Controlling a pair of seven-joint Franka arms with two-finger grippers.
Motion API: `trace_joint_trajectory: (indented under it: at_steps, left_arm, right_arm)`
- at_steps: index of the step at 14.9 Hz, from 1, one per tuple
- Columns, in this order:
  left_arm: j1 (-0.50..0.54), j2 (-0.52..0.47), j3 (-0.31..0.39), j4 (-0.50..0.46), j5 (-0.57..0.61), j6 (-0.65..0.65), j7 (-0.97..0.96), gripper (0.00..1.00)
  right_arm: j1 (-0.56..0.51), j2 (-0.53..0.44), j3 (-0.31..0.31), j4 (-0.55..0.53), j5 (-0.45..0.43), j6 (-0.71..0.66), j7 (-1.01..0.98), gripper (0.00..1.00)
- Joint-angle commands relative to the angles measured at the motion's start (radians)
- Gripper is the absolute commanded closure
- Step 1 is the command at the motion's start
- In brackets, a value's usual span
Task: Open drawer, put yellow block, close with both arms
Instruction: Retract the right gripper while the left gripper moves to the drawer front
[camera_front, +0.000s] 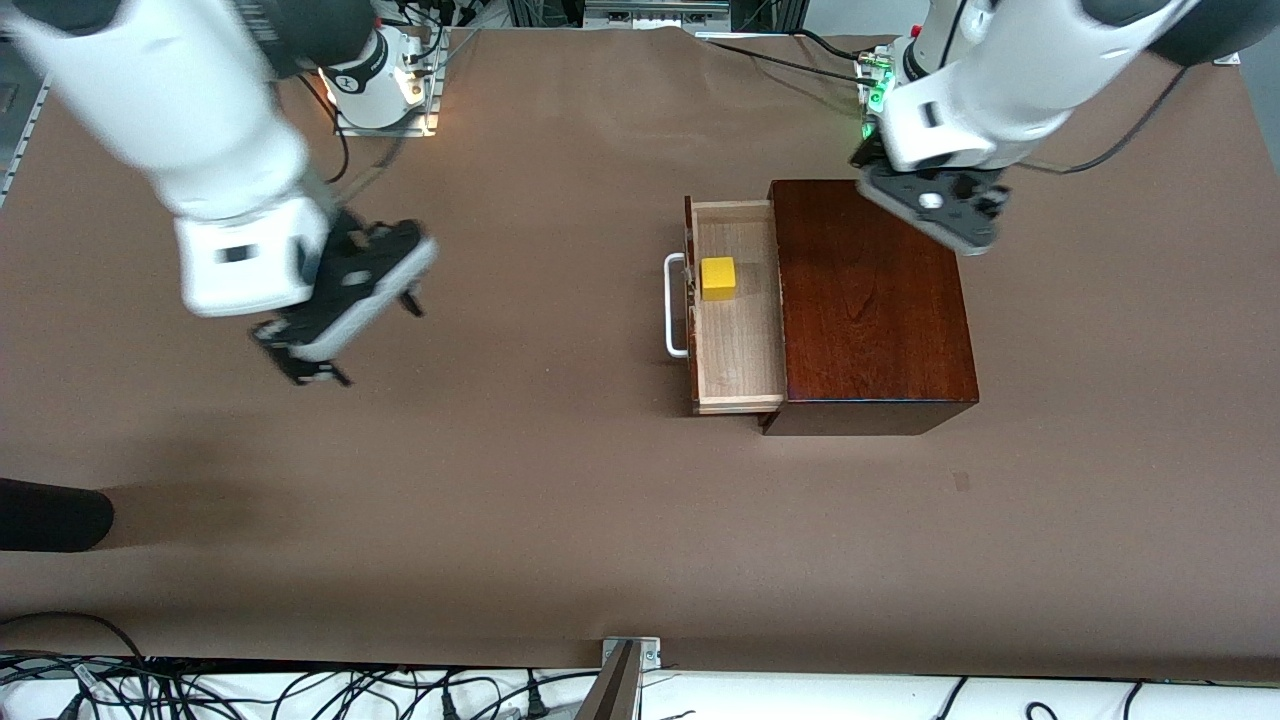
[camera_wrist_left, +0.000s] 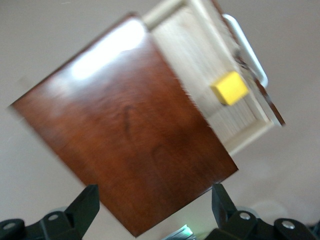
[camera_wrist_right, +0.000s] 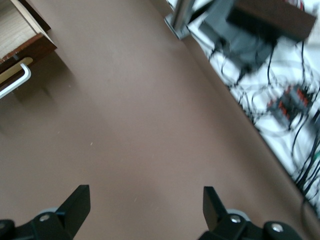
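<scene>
The drawer (camera_front: 738, 340) stands pulled out of the mahogany box (camera_front: 870, 300), its white handle (camera_front: 674, 305) toward the right arm's end. The yellow block (camera_front: 717, 278) lies in the drawer's tray, in the part farther from the front camera. My left gripper (camera_front: 950, 225) is open and empty, up over the box's corner toward the left arm's base; its wrist view shows the box (camera_wrist_left: 130, 130), the drawer (camera_wrist_left: 200, 55) and the block (camera_wrist_left: 229, 88) beyond the open gripper (camera_wrist_left: 156, 200). My right gripper (camera_front: 372, 343) is open and empty over bare table, well apart from the handle (camera_wrist_right: 12, 82).
A brown mat (camera_front: 560, 500) covers the table. A dark object (camera_front: 50, 515) lies at the mat's edge toward the right arm's end. Cables (camera_front: 300, 695) and a metal bracket (camera_front: 628, 655) run along the table edge nearest the front camera.
</scene>
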Motion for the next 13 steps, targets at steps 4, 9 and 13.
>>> trace_joint_trajectory:
  at_steps: [4,9,13]
  left_arm:
    - [-0.135,0.242,-0.136,0.110,-0.014,0.001,0.052,0.00]
    - [-0.209,0.429,-0.138,0.248,-0.014,0.120,0.042,0.00]
    - [-0.229,0.515,-0.135,0.247,-0.008,0.338,0.256,0.00]
  right_arm:
    - [-0.109,-0.313,-0.107,-0.364,0.113,-0.019,0.078,0.00]
    - [-0.109,-0.441,-0.127,-0.492,0.111,-0.069,0.411,0.00]
    - [-0.156,-0.429,-0.153,-0.495,0.105,-0.097,0.423,0.00]
